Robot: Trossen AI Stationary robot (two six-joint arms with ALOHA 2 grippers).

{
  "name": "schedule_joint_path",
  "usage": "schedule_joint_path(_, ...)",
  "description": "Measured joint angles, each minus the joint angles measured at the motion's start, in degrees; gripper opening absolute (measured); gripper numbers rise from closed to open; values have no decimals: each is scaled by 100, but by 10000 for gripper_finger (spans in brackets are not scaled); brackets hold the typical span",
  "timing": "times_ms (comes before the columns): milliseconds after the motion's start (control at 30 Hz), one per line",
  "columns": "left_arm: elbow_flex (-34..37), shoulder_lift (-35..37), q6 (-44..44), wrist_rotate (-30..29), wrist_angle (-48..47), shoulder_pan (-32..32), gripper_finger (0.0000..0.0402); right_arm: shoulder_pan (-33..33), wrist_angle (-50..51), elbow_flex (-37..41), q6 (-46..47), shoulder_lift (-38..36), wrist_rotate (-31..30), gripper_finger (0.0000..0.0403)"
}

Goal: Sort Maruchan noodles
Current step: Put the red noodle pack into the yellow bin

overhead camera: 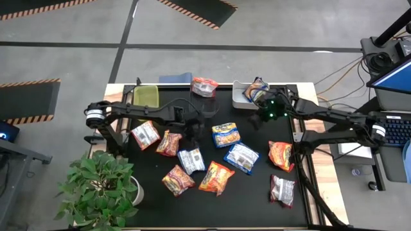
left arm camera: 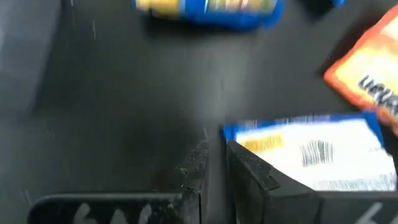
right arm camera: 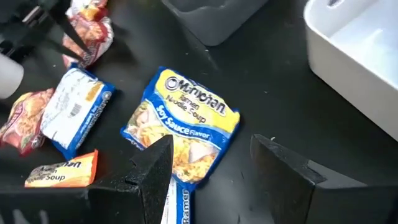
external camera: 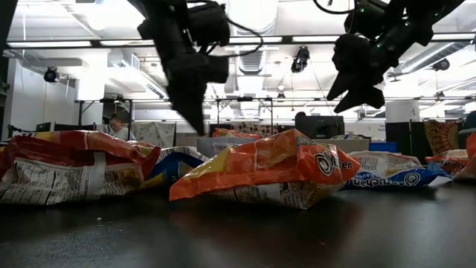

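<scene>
My right gripper (right arm camera: 211, 171), jaws spread and empty, hovers well above the table, off to the right of a blue-and-yellow packet (right arm camera: 181, 127) lying flat, long axis askew to the jaws, mid-table, while my left gripper (left arm camera: 214, 168), jaws nearly closed on nothing, hangs beside another blue packet (left arm camera: 317, 152) farther off.

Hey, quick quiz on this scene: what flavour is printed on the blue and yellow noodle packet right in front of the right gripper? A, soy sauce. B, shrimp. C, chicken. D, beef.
A: in the right wrist view the blue-and-yellow packet lying face up beyond the right gripper reads "Soy Sauce Flavor" under the Maruchan name.
</scene>
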State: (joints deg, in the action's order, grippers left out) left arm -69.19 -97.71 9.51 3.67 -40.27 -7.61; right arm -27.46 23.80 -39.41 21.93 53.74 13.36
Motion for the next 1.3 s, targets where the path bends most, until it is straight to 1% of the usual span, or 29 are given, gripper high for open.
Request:
schedule_joint_path(100,-90,0,598,-1,-718,83,37,84,-56,31,-45,-2,2,203)
schedule_joint_path(167,-184,2,915,-57,-1034,145,37,134,-57,34,-105,-2,-5,203)
schedule_joint_path(300,-267,-8,1415,-691,-1733,234,37,199,-74,36,-163,-4,-155,203)
schedule_joint_path(367,-238,-17,1490,-856,-1944,236,37,201,-78,36,-190,-2,-183,203)
schedule_joint_path(467,-168,-20,1566,-875,-1910,235,44,199,-81,38,-207,0,-192,203)
schedule_joint_path(567,-172,-22,1535,-917,-1754,231,61,199,-97,39,-216,0,-196,203)
schedule_joint_path(700,-207,-24,1507,-955,-1457,226,94,199,-97,39,-225,0,-194,203)
schedule_joint_path(900,-151,-119,1574,-1156,-1471,226,149,199,-149,41,-242,0,-194,203)
schedule_joint_path(1033,-151,-266,1651,-1469,-1451,226,178,199,-161,41,-242,1,-195,203)
schedule_joint_path(1167,-149,-475,1601,-1524,-1408,226,192,199,-177,41,-244,2,-194,203)
schedule_joint_path(1300,-149,-622,1555,-1536,-1365,228,194,199,-180,41,-245,2,-196,203)
